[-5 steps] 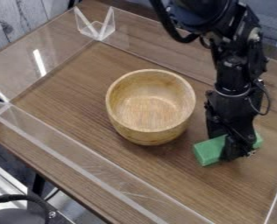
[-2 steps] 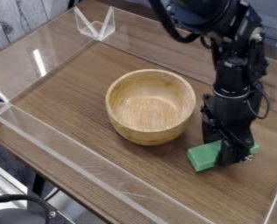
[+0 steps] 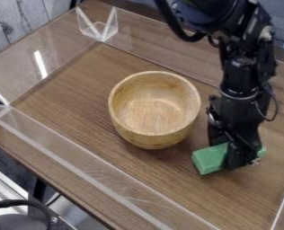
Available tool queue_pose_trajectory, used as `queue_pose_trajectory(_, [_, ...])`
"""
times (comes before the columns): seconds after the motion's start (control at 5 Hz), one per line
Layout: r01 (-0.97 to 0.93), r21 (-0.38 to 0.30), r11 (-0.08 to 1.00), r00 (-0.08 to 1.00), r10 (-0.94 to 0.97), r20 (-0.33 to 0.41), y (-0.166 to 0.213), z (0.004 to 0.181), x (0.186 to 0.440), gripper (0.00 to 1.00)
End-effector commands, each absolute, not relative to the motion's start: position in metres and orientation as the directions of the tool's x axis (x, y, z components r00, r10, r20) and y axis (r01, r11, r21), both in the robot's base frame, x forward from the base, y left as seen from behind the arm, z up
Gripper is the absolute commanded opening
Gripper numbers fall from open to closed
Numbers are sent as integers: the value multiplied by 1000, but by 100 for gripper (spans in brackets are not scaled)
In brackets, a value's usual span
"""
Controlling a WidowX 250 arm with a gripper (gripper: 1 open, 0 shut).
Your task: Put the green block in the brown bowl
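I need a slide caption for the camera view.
End effector down around the green block beside the empty brown bowl.

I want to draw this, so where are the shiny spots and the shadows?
In the camera view, white glare streaks the clear wall at the left; the brown bowl is shaded inside its near wall; the green block stays sharp, while the black arm looks dark and lacks detail.

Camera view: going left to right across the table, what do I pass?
Clear plastic stand at the back, brown bowl, then green block with the pincer down on it.
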State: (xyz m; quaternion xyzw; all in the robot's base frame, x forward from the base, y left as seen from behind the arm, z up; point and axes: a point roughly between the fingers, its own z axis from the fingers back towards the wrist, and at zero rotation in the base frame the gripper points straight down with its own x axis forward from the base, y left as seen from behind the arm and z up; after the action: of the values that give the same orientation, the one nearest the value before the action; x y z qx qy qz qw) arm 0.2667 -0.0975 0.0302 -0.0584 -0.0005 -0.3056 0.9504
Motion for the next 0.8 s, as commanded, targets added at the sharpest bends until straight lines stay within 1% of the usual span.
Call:
queue_pose_trajectory(0.0, [599,-71,797,798,-588,131,-104,56,283,0])
queue_pose_trajectory(0.2, [603,-66,795,794,-591,139,-105,57,284,0])
queue_pose_trajectory(0.4, [596,-59,801,799,-585,141,-103,63,284,0])
queue_pose_trajectory(0.6, [587,-44,809,804,-576,148,-100,73,284,0])
